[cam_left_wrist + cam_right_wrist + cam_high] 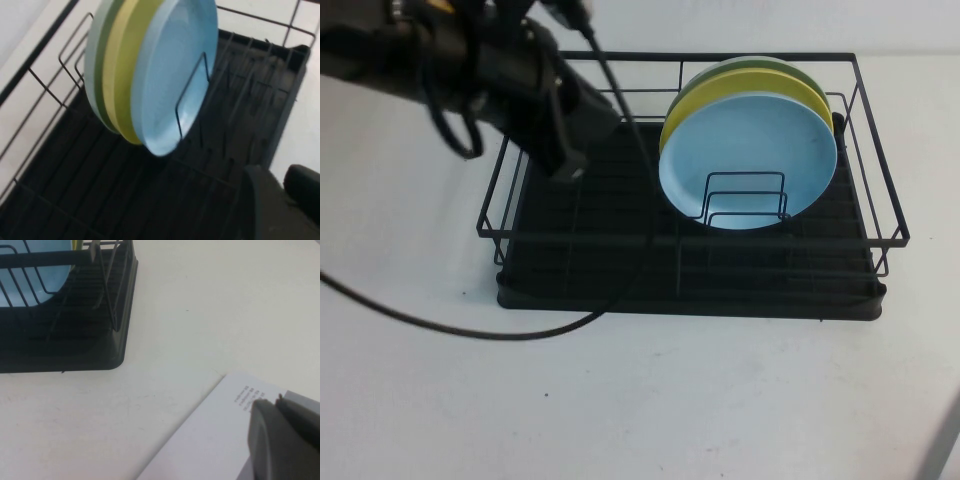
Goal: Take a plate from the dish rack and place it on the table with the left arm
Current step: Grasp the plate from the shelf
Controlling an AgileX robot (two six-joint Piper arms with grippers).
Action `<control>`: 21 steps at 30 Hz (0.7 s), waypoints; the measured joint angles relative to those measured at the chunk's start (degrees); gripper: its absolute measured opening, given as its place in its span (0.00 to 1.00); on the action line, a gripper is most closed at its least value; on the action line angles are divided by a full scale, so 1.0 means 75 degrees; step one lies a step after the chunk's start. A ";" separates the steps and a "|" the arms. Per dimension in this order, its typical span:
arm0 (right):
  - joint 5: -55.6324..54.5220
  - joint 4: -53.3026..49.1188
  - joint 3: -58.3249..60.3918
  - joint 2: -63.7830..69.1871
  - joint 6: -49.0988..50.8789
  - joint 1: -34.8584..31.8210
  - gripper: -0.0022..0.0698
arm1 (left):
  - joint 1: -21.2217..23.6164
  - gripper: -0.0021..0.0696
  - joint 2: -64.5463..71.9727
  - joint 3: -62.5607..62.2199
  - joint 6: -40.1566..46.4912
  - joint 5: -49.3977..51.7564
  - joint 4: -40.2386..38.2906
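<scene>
Black cable (470, 330) trails across the table (720, 400). Beyond it the left gripper (565, 165) hovers over the dish rack (690, 265), jaw state hidden. The plate (750, 160) leans upright ahead of yellow and green ones. Approach phase: next, reach its rim. The right gripper (280, 432) (jaws pressed together) rests aside.

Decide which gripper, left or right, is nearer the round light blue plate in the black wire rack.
Left. The left gripper hangs over the rack's left half, beside the round light blue plate. The right gripper sits off the black wire rack, over white paper on the table.
</scene>
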 joint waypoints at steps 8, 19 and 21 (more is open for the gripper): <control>0.0000 0.0000 0.0000 0.0000 0.0000 0.0000 0.00 | -0.0707 0.66 0.1376 -0.0845 0.0237 -0.1412 0.0005; 0.0000 0.0000 0.0000 0.0000 0.0000 0.0000 0.00 | -0.1315 0.75 0.2568 -0.0900 0.0844 -0.3155 -0.0376; 0.0000 0.0000 0.0000 0.0000 0.0000 0.0000 0.00 | -0.1346 0.75 0.2776 -0.0900 0.1038 -0.3380 -0.0609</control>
